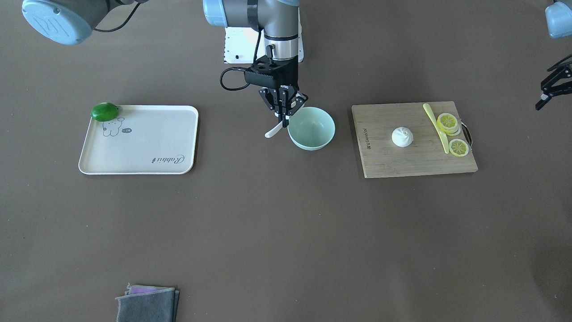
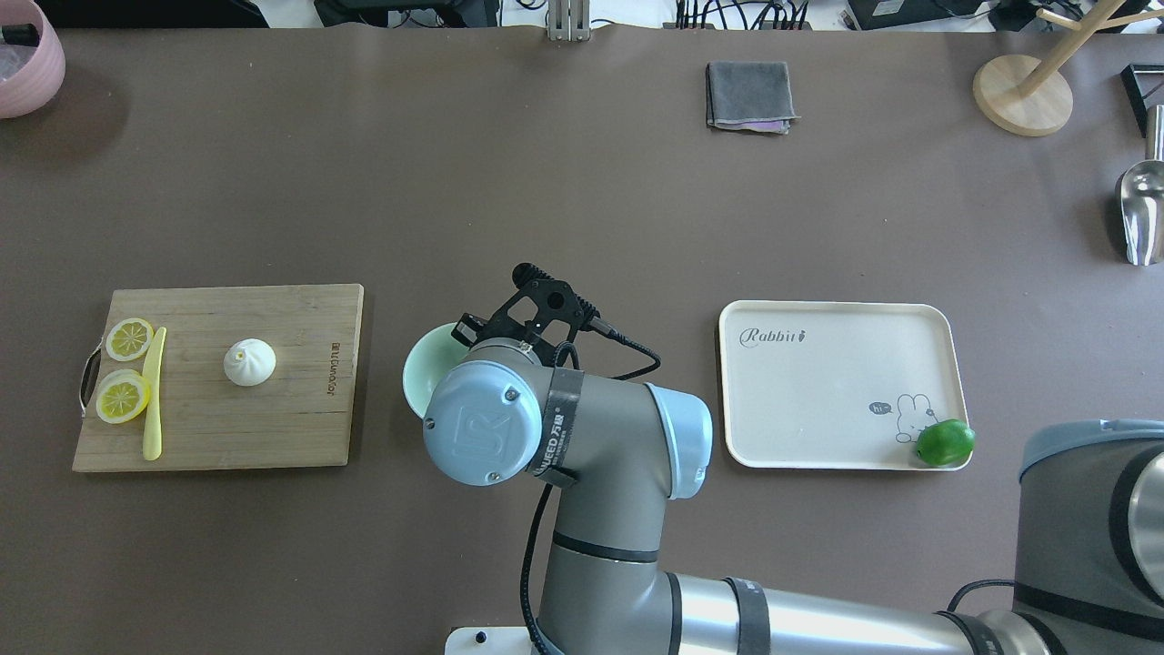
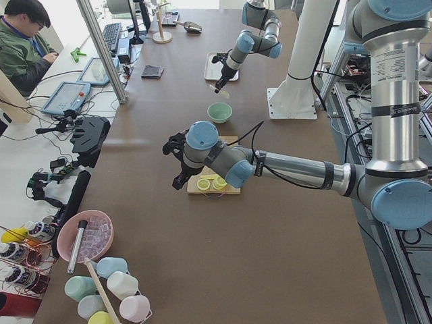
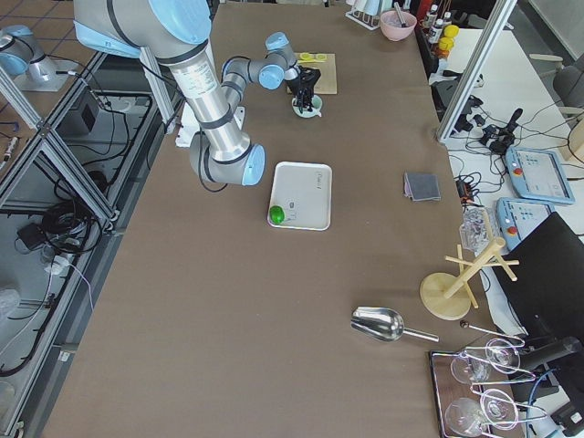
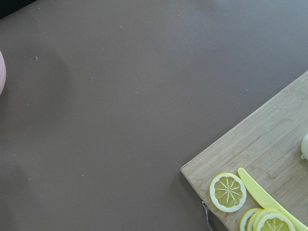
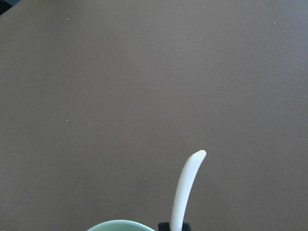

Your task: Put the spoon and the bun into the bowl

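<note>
My right gripper point(image 1: 283, 117) is shut on the white spoon point(image 1: 273, 130) and holds it just beside the rim of the mint-green bowl point(image 1: 311, 128), on the tray side. The spoon's handle point(image 6: 186, 190) points away from the bowl point(image 6: 120, 224) in the right wrist view. In the overhead view my arm hides the spoon and part of the bowl point(image 2: 420, 368). The white bun point(image 1: 402, 137) sits on the wooden cutting board point(image 1: 415, 165), also in the overhead view point(image 2: 249, 361). My left gripper point(image 1: 552, 91) hovers open and empty beyond the board's far end.
Lemon slices point(image 1: 448, 122) and a yellow knife point(image 1: 437, 127) lie on the board next to the bun. A cream tray point(image 1: 138, 141) with a green lime point(image 1: 104, 111) is on the bowl's other side. A folded grey cloth point(image 1: 147, 304) lies near the operators' edge.
</note>
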Controlling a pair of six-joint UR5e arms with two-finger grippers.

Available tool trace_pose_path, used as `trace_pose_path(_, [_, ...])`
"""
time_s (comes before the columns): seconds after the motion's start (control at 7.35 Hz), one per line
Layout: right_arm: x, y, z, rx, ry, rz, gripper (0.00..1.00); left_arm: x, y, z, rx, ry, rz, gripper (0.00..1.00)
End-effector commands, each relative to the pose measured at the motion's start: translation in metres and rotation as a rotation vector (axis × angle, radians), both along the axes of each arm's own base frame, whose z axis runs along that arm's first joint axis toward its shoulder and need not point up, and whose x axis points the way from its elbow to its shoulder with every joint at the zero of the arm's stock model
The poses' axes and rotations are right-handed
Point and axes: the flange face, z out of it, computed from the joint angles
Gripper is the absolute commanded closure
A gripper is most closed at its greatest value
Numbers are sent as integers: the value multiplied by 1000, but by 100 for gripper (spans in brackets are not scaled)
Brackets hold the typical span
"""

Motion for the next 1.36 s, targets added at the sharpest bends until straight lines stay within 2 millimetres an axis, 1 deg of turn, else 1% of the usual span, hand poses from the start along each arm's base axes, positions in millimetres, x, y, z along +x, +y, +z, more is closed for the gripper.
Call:
trace_pose_path(0.0, [-35, 2, -18, -12, -24, 146, 100, 1, 0, 0, 0, 0, 2, 0])
trace_pose_path(0.14, [-49, 0, -13, -4, 5, 168, 100, 2, 0, 0, -1, 0, 3, 1])
trace_pose_path(0.27, [-51, -1, -13, 2, 5, 187, 100, 2, 0, 0, -11, 4, -2, 0])
trace_pose_path(0.41, [-51, -1, -12, 9, 13, 181, 65, 4, 0, -1, -9, 4, 1, 0])
trace_pose_path(0.54, [-53, -3, -7, 25, 36, 190, 2, 4, 0, -1, -9, 4, 1, 0])
trace_pose_path(0.68, [-54, -2, -8, 45, 47, 192, 0, 4, -1, -1, -8, 4, 1, 0])
trace_pose_path(0.82, [-49, -2, -15, 64, 52, 169, 0, 4, -1, -3, -6, 5, 0, 0])
trace_pose_path(0.95, [-33, -2, -31, 90, 37, 144, 0, 5, -1, -4, -10, 8, -1, 0])
trace_pose_path(1.09, [-3, -15, -42, 94, 69, 90, 0, 17, -6, -16, -38, 37, -22, 0])
trace_pose_path(1.22, [29, -35, -37, 76, 94, 26, 0, 50, -2, -28, -88, 103, -50, 0])
